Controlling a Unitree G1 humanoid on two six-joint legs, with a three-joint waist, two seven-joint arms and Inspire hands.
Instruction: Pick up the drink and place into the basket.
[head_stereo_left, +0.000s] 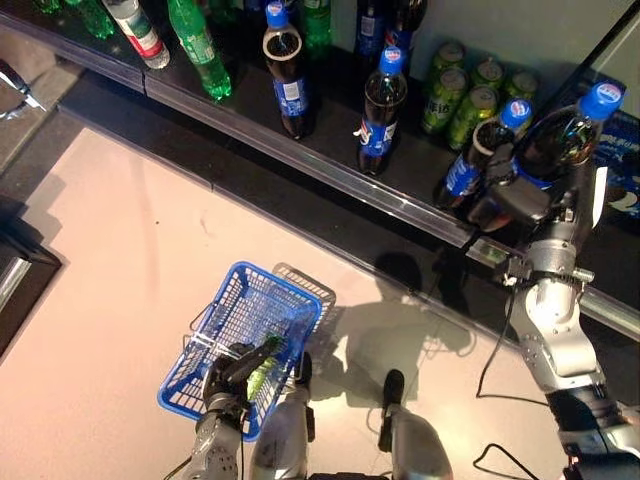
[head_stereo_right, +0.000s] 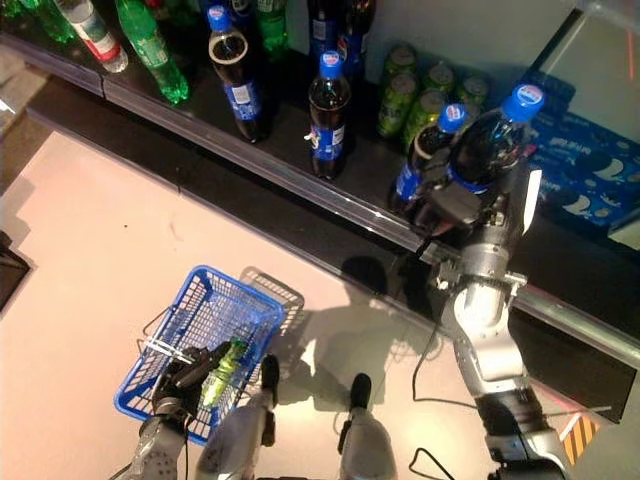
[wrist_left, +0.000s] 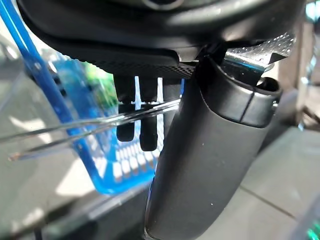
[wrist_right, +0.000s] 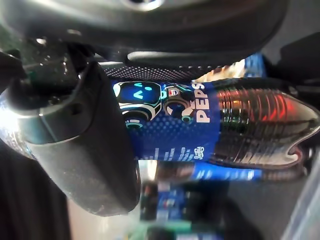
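Note:
My right hand (head_stereo_left: 520, 200) is shut on a dark cola bottle (head_stereo_left: 560, 140) with a blue cap and blue label, holding it tilted above the front of the shelf at the right. In the right wrist view the thumb (wrist_right: 85, 145) curls across the bottle's blue label (wrist_right: 170, 125). My left hand (head_stereo_left: 228, 378) is shut on the thin wire handles (wrist_left: 100, 122) of the blue basket (head_stereo_left: 215, 320), which hangs low at the lower left. A green drink (head_stereo_left: 265, 362) lies in the basket beside the hand.
A dark shelf (head_stereo_left: 330, 170) runs across the top with a metal front rail. On it stand more cola bottles (head_stereo_left: 383, 105), green bottles (head_stereo_left: 200, 45) and green cans (head_stereo_left: 465, 95). Blue packs (head_stereo_right: 590, 180) lie at the far right. Pale floor (head_stereo_left: 130, 240) lies below.

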